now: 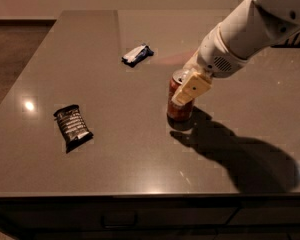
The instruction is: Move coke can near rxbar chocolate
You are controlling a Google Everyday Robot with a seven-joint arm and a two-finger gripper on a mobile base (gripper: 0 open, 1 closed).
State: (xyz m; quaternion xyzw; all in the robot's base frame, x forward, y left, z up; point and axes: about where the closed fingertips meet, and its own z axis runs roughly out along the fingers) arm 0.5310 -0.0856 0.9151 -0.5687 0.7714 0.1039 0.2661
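The coke can is upright right of the table's middle, its base at or just above the surface. My gripper comes in from the upper right and is closing around the can near its top. One cream finger lies across the can's front; the other is hidden behind it. The rxbar chocolate, a flat black wrapper with white text, lies on the table well to the left of the can.
A small blue-and-white wrapper lies farther back, left of the can. The dark table has its front edge near the bottom and its left edge beside the floor. My white arm fills the upper right.
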